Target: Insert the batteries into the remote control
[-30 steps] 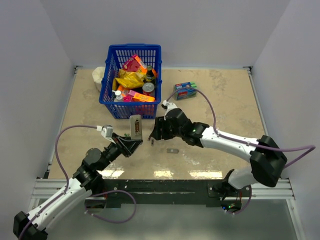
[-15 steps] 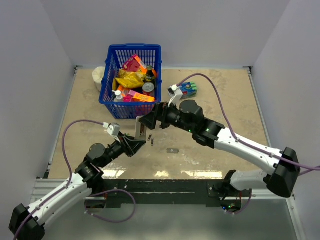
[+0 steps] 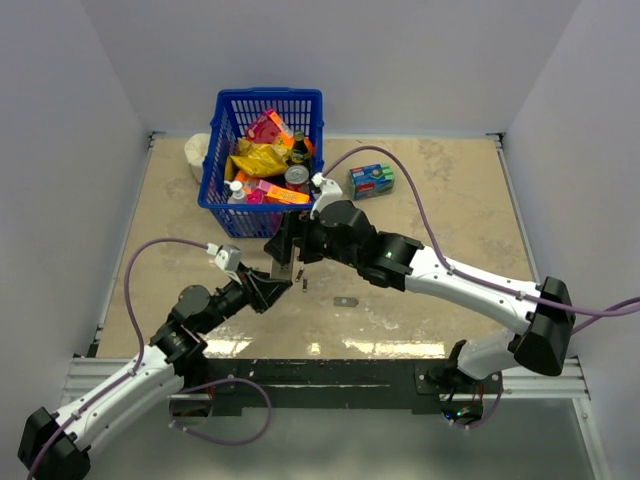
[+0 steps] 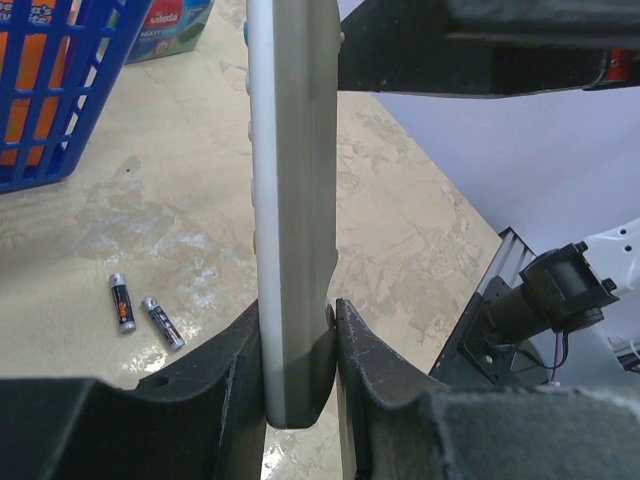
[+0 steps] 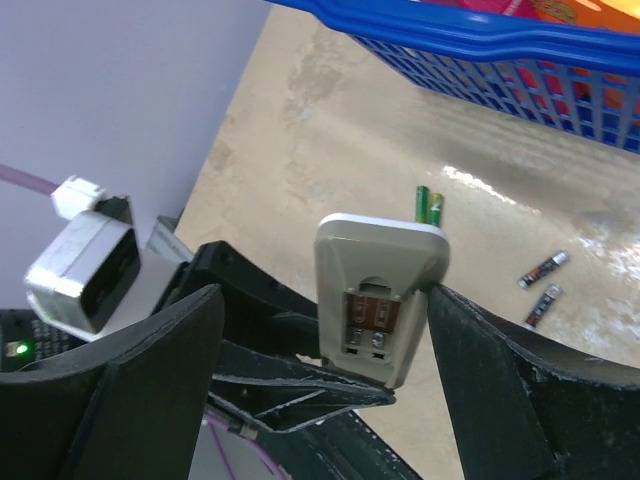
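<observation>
above worktop [image 4: 400, 230] centre, left pincer [image 4: 297, 340] clamped on lower end of upright remote control [image 4: 290, 180], compartment uncovered. right pincer [image 5: 325, 300] spread wide, straddling its upper end. batteries [image 4: 163, 322] lying side by side on worktop near blue basket [image 4: 40, 100].

Lab test cell — bare white walls [image 3: 400, 60], stone-look tabletop [image 3: 455, 215], aluminium rail [image 3: 100, 378]

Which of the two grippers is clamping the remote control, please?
The left gripper: it pinches the remote control at one end, whereas the right gripper stands open around the other.
</observation>
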Action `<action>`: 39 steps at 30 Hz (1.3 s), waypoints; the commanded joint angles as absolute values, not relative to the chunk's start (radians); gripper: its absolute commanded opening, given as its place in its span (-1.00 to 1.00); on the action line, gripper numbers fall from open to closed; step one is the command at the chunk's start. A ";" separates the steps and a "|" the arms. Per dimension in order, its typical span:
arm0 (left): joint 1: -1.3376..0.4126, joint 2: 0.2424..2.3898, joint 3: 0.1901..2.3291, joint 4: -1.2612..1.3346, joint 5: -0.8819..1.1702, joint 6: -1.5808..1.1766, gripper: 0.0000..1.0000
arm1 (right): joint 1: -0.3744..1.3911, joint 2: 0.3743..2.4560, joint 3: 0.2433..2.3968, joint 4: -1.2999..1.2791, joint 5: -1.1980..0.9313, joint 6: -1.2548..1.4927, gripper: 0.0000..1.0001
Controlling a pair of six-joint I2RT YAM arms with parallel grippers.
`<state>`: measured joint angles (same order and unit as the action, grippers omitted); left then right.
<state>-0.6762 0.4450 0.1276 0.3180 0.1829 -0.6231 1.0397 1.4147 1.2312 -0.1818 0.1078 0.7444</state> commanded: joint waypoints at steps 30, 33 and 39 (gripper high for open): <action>-0.680 0.491 0.222 0.334 0.276 -0.560 -0.67 | 1.072 1.476 1.325 -0.225 0.261 0.704 -0.98; -0.678 0.485 0.241 0.299 0.265 -0.554 -0.10 | 1.075 1.454 1.304 -0.203 0.241 0.663 -1.00; -0.678 0.505 0.282 0.232 0.262 -0.509 0.15 | 1.075 1.433 1.292 -0.193 0.204 0.597 -1.00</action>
<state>-0.6765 0.4911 0.2165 0.2577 0.2420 -0.5610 1.0698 1.4910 1.2839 -0.2489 0.2276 0.6601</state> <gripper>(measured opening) 0.567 0.546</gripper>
